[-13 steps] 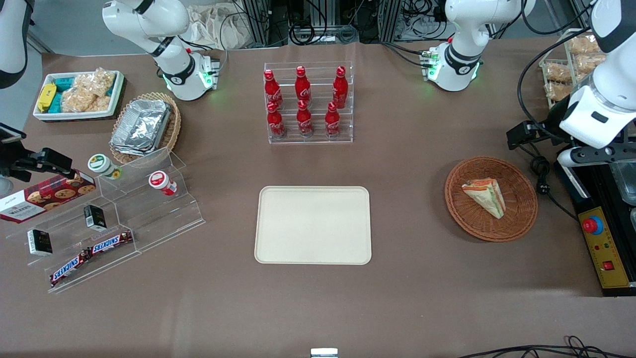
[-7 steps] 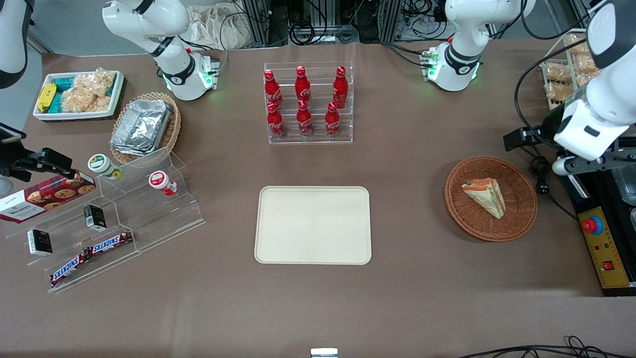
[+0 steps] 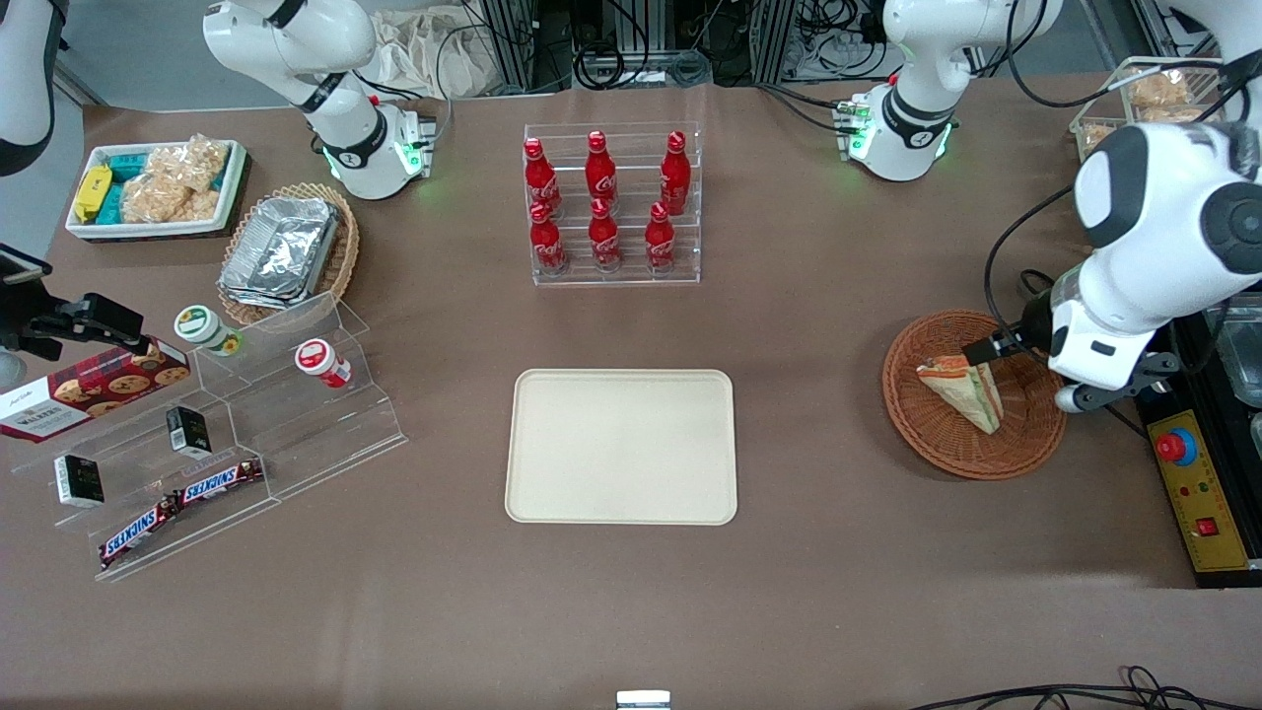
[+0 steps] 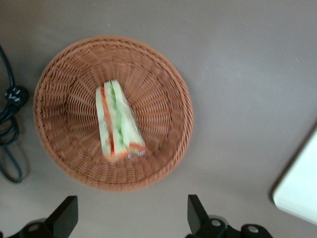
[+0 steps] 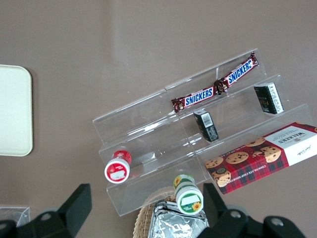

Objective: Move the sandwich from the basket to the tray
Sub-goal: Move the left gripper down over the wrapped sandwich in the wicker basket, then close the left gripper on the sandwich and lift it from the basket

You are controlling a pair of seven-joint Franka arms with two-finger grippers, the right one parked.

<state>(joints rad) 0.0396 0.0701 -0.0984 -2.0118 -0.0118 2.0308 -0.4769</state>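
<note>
The wrapped wedge sandwich (image 3: 963,390) lies in the round reddish-brown wicker basket (image 3: 1025,444) toward the working arm's end of the table. Both also show in the left wrist view, the sandwich (image 4: 118,121) in the middle of the basket (image 4: 163,84). The left gripper (image 3: 1082,392) hangs above the basket's rim, well clear of the sandwich. In the left wrist view the gripper (image 4: 130,218) is open and empty, with its two fingers wide apart. The cream-beige tray (image 3: 621,446) lies bare at the table's middle, and one corner shows in the left wrist view (image 4: 299,191).
An acrylic rack of red cola bottles (image 3: 611,202) stands farther from the camera than the tray. A black cable with plug (image 4: 12,96) lies beside the basket. A control box with a red button (image 3: 1198,493) sits at the table's edge near the basket.
The left arm has swung in from the table's edge and down toward the basket, so the gripper now hangs over the basket's rim. The sandwich, basket and tray have not moved.
</note>
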